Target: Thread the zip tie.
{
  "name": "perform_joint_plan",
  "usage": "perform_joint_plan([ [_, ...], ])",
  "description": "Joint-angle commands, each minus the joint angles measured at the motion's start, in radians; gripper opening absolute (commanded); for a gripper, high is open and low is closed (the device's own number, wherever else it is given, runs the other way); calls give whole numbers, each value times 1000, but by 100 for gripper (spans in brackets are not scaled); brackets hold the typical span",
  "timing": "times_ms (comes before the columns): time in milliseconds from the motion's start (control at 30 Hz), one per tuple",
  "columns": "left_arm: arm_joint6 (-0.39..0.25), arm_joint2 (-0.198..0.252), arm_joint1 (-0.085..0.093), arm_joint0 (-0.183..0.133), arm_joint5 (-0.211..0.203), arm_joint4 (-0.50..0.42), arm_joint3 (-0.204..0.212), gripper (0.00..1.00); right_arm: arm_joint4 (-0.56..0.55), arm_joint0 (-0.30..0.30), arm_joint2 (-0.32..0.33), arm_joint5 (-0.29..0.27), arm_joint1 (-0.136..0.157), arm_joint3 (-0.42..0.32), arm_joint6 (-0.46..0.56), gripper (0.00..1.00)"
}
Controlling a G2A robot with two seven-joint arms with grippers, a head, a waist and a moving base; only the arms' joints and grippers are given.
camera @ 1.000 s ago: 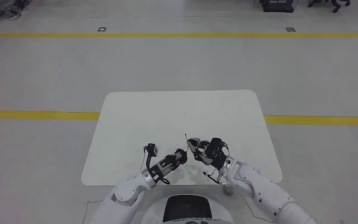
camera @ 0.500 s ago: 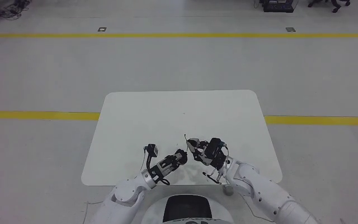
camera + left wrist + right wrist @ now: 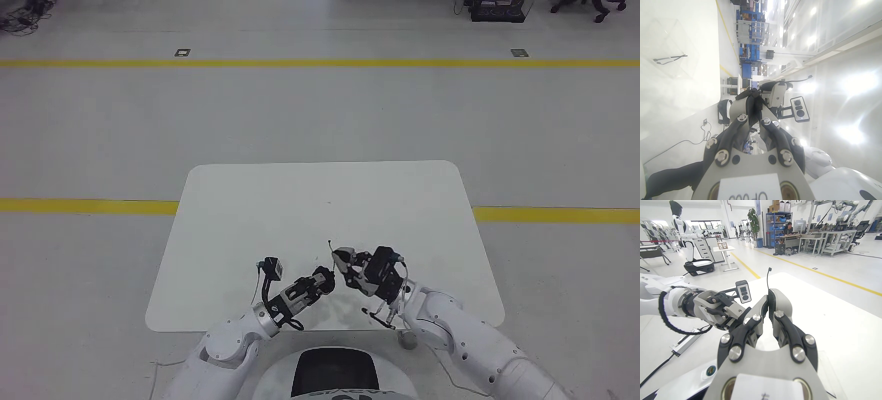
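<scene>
A white, round-cornered table [image 3: 300, 200] stood on a pale workshop floor crossed by yellow lines [image 3: 100, 206]. In the top view both grippers sat near the table's 6 o'clock edge, almost touching. The left gripper [image 3: 324, 279] lay at about 8 o'clock of the right gripper [image 3: 344, 259]. The thin black plastic zip tie [image 3: 331, 247] rose from the right gripper toward 12 o'clock, a mere hairline, and its tail could not be made out.

In the left wrist view the left gripper [image 3: 753, 98] had its fingers drawn together on something dark. Whether that was the tie's tail or only the pads, I could not tell. A clear plastic packet [image 3: 677, 72] of spare dark ties [image 3: 670, 58] lay flat on the table, well apart.

In the right wrist view the right gripper [image 3: 768, 298] was pinched tight on the zip tie [image 3: 767, 283], whose small square head stood free beyond the fingertips. The left gripper [image 3: 742, 311] sat just beside it, its tips hidden behind the right one's finger.

Likely trouble: the strap looked whippy and the head was unsupported, so a nudge could sway it and the tail would miss the slot. The narrow pinch could let the tie pivot or slip. Grippers this close could also knock together. The head's slot was too small to see.
</scene>
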Motion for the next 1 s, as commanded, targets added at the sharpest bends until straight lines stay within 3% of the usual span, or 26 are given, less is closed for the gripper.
perform_joint_plan([
  [0,-2,-3,-2,1,0,1,1,0,1,1,-2,0,0,1,3,0],
  [733,-16,-32,-24,10,0,30,4,0,-2,-10,10,0,1,-11,7,0],
  [967,40,-28,-29,20,0,101,6,0,4,-24,28,0,0,-19,13,0],
])
